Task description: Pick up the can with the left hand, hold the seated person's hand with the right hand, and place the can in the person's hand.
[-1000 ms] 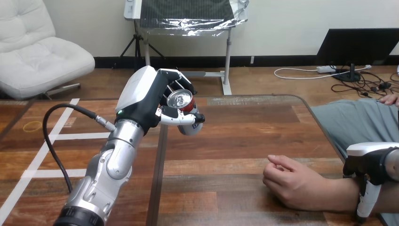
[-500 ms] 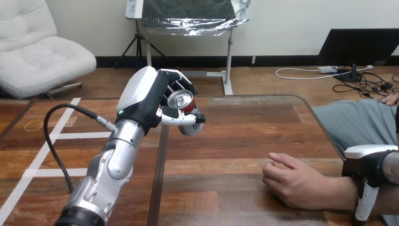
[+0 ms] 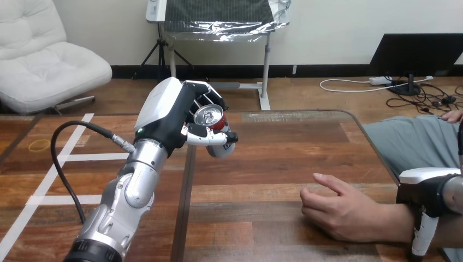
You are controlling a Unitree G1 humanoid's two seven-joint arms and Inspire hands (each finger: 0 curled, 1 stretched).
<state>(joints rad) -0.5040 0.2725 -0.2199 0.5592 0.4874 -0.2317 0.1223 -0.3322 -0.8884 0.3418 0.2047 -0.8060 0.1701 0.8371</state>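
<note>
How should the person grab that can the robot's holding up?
Probably take the can by its bare lower end, coming from below on the view's right. The left hand wraps the upper body, with the thumb across the front, and the can tilts with its top toward the camera.

from here the can [image 3: 210,115] shows its top and lower body — the upper sides are mostly buried behind the curled fingers [image 3: 203,90] of the left hand [image 3: 166,114], and its print is too small to make out. the left arm [image 3: 125,202] runs off the bottom edge. the right hand [image 3: 428,191] is cut by the right edge at the person's wrist [image 3: 390,221] — whether it grips that wrist can't be told. the person's hand [image 3: 338,210] keeps its underside hidden against the table [image 3: 262,164].
</note>
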